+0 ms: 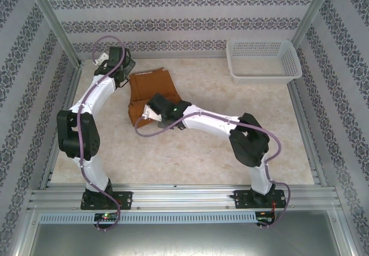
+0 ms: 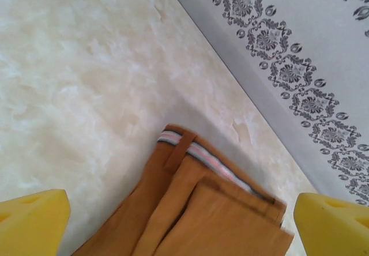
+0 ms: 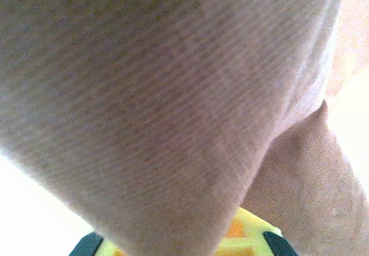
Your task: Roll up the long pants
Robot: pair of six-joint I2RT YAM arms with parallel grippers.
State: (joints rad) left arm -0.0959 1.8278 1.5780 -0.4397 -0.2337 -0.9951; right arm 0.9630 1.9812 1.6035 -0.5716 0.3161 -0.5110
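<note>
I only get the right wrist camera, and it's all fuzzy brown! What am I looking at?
Observer: That is the long pants, very close up. From above, they lie folded in a short stack on the table, and your right tool is shut on their near edge.
Kid: Where's my other arm?
Observer: The left tool is wide open at the far-left corner of the pants, right over the striped waistband.
</note>
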